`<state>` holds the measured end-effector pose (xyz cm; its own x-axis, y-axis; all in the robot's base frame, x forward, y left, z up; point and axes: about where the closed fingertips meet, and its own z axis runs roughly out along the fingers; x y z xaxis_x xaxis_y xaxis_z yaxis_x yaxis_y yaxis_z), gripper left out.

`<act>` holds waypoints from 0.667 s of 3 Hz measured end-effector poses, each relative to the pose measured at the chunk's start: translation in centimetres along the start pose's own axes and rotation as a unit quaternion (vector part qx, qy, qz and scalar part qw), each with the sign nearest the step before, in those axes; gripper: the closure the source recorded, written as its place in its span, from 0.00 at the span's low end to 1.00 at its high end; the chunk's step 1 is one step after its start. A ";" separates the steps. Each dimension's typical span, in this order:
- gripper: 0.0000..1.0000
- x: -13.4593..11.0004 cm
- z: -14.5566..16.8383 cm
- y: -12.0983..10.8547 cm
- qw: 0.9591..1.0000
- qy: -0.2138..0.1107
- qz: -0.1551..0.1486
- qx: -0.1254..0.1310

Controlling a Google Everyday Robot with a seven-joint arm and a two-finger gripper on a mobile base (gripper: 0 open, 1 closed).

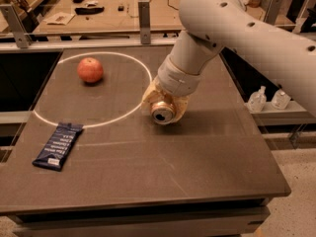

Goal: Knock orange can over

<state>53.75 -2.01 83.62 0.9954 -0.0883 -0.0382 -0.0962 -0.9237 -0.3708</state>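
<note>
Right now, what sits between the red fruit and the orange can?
Only bare tabletop and the white circle line, in camera view; the gripper straddles the orange can.

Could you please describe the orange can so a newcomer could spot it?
On the dark table, look at the white circle's right edge, beneath the arm. The orange can sits at the gripper, its silver top facing us, unlike the round fruit.

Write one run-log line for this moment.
gripper: centre of table, open around orange can | orange can: tipped, top toward camera | apple, snack bar: apart
</note>
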 end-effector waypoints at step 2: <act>0.00 0.3 -0.1 0.7 0.999 0.010 0.038 0.000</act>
<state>53.96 -2.67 83.43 0.9852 -0.1647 -0.0477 -0.1707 -0.9144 -0.3671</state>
